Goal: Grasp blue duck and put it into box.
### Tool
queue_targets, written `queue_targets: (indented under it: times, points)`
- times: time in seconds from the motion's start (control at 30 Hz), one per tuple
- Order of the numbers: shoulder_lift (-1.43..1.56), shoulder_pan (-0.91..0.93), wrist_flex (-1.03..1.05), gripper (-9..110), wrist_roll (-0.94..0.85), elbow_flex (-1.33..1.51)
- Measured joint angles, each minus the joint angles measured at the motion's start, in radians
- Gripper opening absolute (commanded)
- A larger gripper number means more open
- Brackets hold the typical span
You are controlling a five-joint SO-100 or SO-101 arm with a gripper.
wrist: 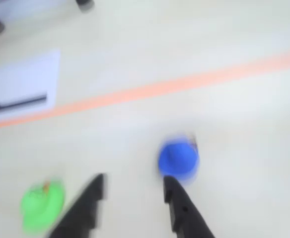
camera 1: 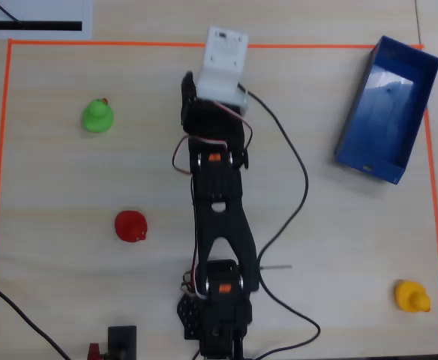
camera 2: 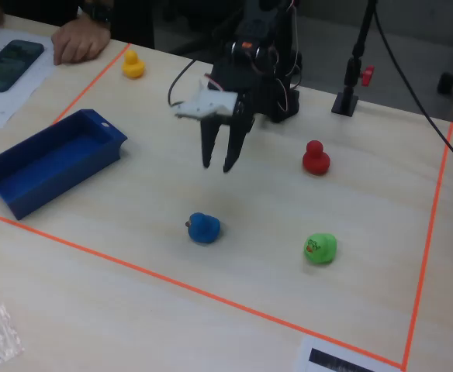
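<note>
The blue duck (camera 2: 204,228) stands on the table in the fixed view, in front of the arm. In the wrist view the blue duck (wrist: 178,158) lies just beyond the right fingertip, a little right of the gap. My gripper (camera 2: 218,166) hangs open and empty above the table, short of the duck; in the wrist view the gripper (wrist: 135,179) is open, with its jaws wide apart. The box (camera 2: 52,159), a deep-blue tray, stands at the left in the fixed view, and in the overhead view the box (camera 1: 388,109) is at the upper right. In the overhead view the arm hides the blue duck.
A green duck (camera 2: 319,248) sits right of the blue one and shows at the wrist view's lower left (wrist: 41,203). A red duck (camera 2: 315,157) and a yellow duck (camera 2: 133,63) stand farther off. Orange tape (camera 2: 211,294) borders the work area. A person's hand (camera 2: 83,39) rests at the far left edge.
</note>
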Motion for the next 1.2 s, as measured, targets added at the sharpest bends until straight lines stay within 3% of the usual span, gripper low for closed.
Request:
queue_targets:
  times: [0.17,0.37,0.9,0.97,1.07,1.2]
  points:
    - [-0.426,0.035,-0.012,31,-0.100,-0.314]
    - [-0.712,0.081,-0.017,32,-0.150,-0.417]
    - [-0.672,0.117,-0.008,29,-0.173,-0.268]
    - [-0.649,0.114,0.002,26,-0.173,-0.242]
    - [-0.635,0.112,0.014,4,-0.175,-0.235]
    - [-0.632,0.106,0.015,0,-0.176,-0.235]
